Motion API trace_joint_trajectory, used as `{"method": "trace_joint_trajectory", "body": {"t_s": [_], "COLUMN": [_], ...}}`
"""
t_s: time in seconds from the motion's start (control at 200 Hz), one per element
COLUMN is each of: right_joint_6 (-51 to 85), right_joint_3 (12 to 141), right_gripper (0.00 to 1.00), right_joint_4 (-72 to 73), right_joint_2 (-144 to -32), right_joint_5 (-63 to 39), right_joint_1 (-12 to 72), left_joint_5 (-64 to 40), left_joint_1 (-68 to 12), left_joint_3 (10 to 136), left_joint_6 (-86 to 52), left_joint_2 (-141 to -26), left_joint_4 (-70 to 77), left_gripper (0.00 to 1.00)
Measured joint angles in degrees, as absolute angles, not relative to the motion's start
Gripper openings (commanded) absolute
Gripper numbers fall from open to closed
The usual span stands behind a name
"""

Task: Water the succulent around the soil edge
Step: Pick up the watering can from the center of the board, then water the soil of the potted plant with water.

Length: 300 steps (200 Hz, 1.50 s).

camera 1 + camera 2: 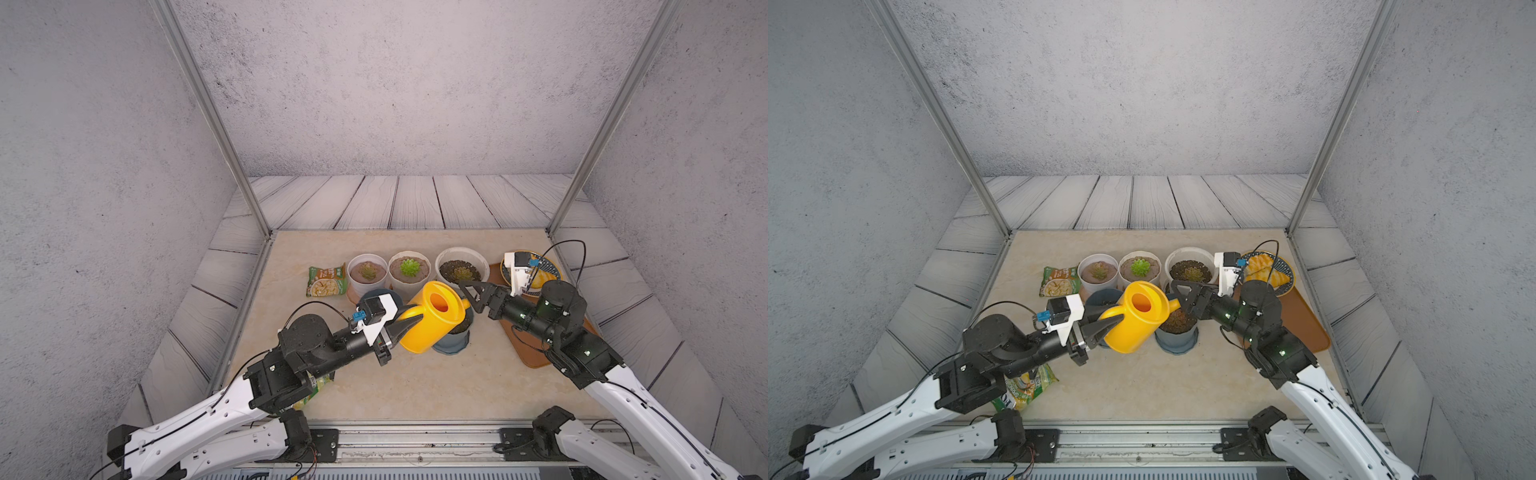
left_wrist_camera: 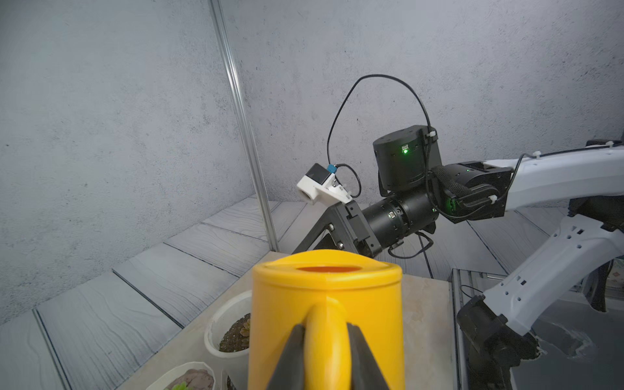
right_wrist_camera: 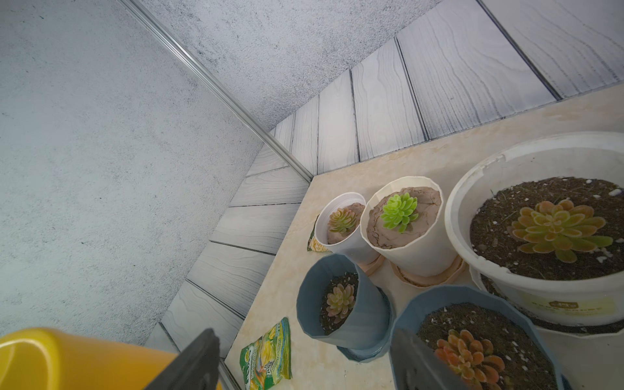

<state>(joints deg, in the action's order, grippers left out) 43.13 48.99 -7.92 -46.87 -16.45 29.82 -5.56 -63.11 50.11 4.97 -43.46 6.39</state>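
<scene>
My left gripper (image 1: 409,327) is clamped on the handle of the yellow watering can (image 1: 434,324), which hangs tilted with its spout over the blue pot (image 1: 1177,345) holding the succulent (image 1: 1178,319); my right gripper (image 1: 469,297) hovers just beside that spout, jaws apart and empty

My yellow watering can (image 1: 432,318), clamped by its handle in my left gripper (image 2: 326,329), hangs tilted just below center in both top views, fill hole upward, spout reaching over the reddish-green succulent (image 1: 1177,318) in dark soil in its blue-grey pot (image 1: 1177,343).
</scene>
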Motion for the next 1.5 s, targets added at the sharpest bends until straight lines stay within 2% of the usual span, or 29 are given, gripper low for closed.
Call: {"method": "trace_joint_trajectory", "body": {"t_s": [0.54, 0.691, 0.706, 0.726, 0.916, 1.056, 1.186, 1.501], "right_joint_6": [41.91, 37.47, 36.67, 36.07, 26.26, 20.75, 17.63, 17.58], "right_joint_3": [54.37, 60.84, 61.65, 62.41, 64.99, 60.75, 50.46, 29.67], "right_gripper": [0.85, 0.91, 0.98, 1.0, 1.0, 1.0, 1.0, 1.0], "right_joint_4": [-16.14, -20.51, -20.91, -21.17, -22.15, -21.08, -17.3, -5.93], "right_joint_2": [-51.55, -51.4, -51.33, -51.2, -47.35, -43.4, -38.22, -33.45], "right_joint_5": [-15.59, -14.17, -14.02, -13.87, -13.89, -12.88, -9.61, -7.03], "right_joint_1": [34.46, 34.44, 34.46, 34.44, 34.46, 34.46, 34.46, 34.44], "left_joint_5": [-2.92, -0.67, -0.4, -0.03, 4.51, 8.73, 13.67, 21.5], "left_joint_1": [-63.05, -63.05, -63.05, -63.05, -63.05, -63.05, -63.05, -63.05], "left_joint_3": [47.13, 43.13, 42.81, 42.37, 39.64, 38.96, 39.05, 42.19], "left_joint_6": [6.07, 6.02, 6.02, 6.0, 4.69, 3.07, 1.89, -2.04], "left_joint_2": [-35.22, -29.78, -29.08, -28.27, -20.29, -17.47, -17.39, -19.68], "left_joint_4": [20.18, 18.06, 17.61, 16.86, 12.45, 8.78, 3.16, -10.09], "left_gripper": [0.0, 0.0, 0.0, 0.0, 0.0, 0.0, 0.0, 0.0]}}
